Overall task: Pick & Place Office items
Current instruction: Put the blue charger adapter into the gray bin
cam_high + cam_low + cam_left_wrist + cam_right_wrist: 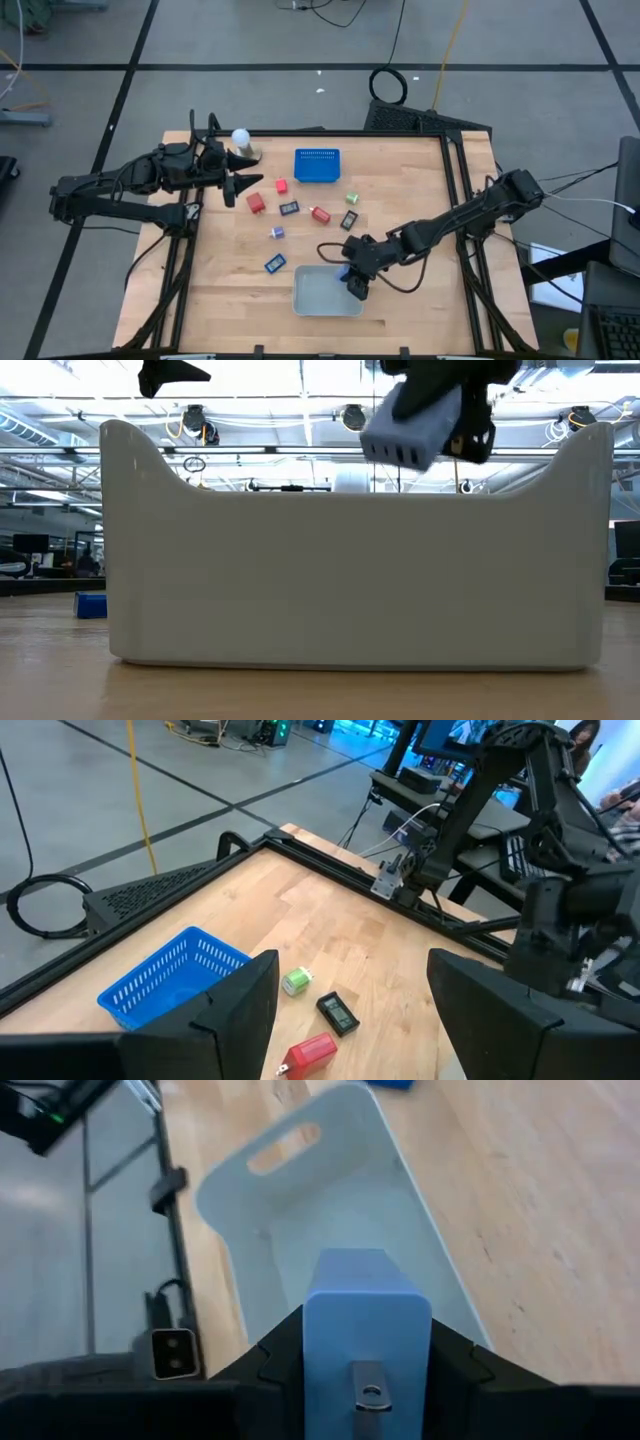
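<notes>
Blue block [367, 1335] clamped in right jaws [366, 1380] over white tray [320, 1190], seemingly unlabelled; left jaws [350, 1010] open, empty.

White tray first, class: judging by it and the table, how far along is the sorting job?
Done: nothing shows inside the white tray yet. In hand: the right gripper holds a blue block over the tray's right end, not released. The left gripper waits open near the white ball. Left: about eight small pieces on the wood, among them a red piece and a green one.
</notes>
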Robot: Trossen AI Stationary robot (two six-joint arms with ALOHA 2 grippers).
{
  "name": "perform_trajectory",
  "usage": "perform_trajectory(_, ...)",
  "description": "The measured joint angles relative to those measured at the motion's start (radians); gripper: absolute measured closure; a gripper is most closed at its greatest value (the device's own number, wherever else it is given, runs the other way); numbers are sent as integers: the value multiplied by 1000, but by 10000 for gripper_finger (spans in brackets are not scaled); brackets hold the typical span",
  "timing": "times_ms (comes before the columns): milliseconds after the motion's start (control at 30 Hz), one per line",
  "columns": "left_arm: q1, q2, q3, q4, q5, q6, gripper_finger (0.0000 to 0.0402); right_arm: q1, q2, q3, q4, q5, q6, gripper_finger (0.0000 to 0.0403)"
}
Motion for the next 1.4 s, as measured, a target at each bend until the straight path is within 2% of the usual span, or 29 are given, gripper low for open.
perform_trajectory(267, 0, 0, 0, 0, 0, 0, 147, 1, 81, -1, 101, -1, 0, 291)
perform_trajectory(533, 0, 0, 0, 0, 0, 0, 147, 2, 140, -1, 112, -3, -14, 291)
perform_trajectory(1233, 0, 0, 0, 0, 0, 0, 147, -9, 149, -42, 99, 3, -53, 291)
perform_trajectory(1400, 0, 0, 0, 0, 0, 0, 147, -9, 149, -42, 106, 2, -36, 264)
